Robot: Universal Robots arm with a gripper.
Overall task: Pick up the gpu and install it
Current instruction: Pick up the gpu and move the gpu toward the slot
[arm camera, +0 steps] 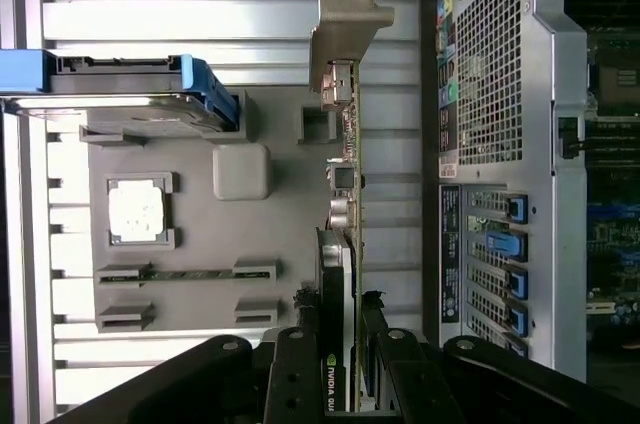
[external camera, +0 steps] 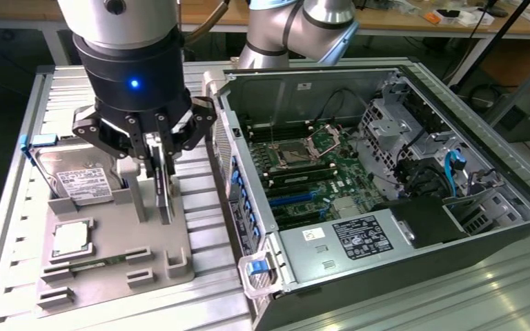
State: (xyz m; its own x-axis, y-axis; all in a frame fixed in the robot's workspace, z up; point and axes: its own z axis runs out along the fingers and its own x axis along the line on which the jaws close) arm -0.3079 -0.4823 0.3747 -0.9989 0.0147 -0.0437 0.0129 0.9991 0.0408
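gripper (external camera: 159,164) seems clamped on the upright gpu (external camera: 165,200), which hangs edge-on above the grey tray (external camera: 108,269).

The gpu (arm camera: 336,284) carries the 1 mark that can be read. In the wrist view a small green logo sits on its black fan shroud, followed by white letters that look like "NVIDIA" and then "QU", with the rest cut off at the picture's edge.

In the exterior view the hard drive (external camera: 85,181) has a white label with dark print, too small to read. Inside the computer case (external camera: 413,276), the power supply (external camera: 361,238) bears a black label with white print and a white sticker (external camera: 316,234) beside it. Neither is legible.
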